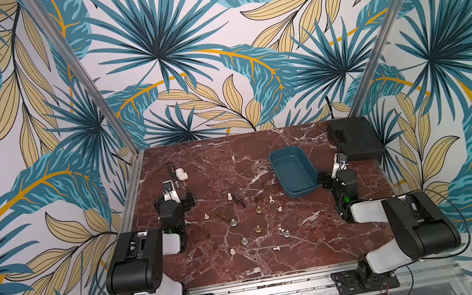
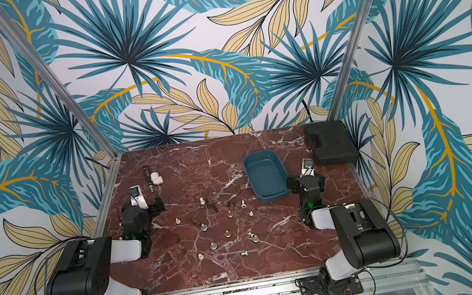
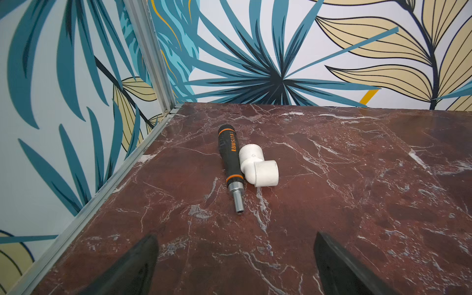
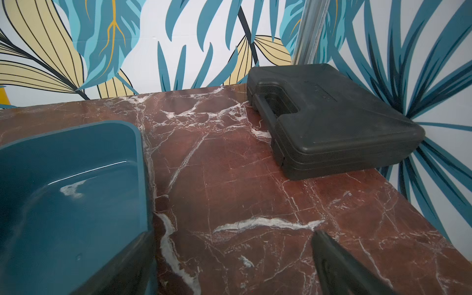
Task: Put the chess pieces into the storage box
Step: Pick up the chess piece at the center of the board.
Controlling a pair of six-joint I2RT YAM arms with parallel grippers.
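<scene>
**Desk** [image 1: 199,167]: red-brown marble, enclosed by leaf-print walls on three sides.

**Storage box** [image 1: 295,174]: teal tub, upright and open-topped, standing right of centre toward the far side. In the right wrist view its floor shows bare.

**Chess pieces** [image 1: 233,222]: scattered on the desk between the two arms. Every piece seen lies outside the box, to its left and on its near side. White, silver and gold ones read clearly, but the dark brown ones are hard to make out against the marble. Most stand upright. One white piece [image 1: 276,248] lies on its side at the near edge of the scatter. A dark piece [image 1: 264,184] sits just beside the box's left wall.

**Left fingers** [image 3: 132,268]: spread apart, holding nothing, above bare desk on the left side. Ahead of them a black-and-orange bit driver [image 3: 228,155] and a white pipe elbow [image 3: 258,166] lie touching side by side, well apart from the pieces.

**Right fingers** [image 4: 339,265]: spread apart, holding nothing. One sits close against the box's near right corner, and contact cannot be determined.

**Black hard case** [image 4: 332,122]: flat in the far right corner, apart from the box.
</scene>
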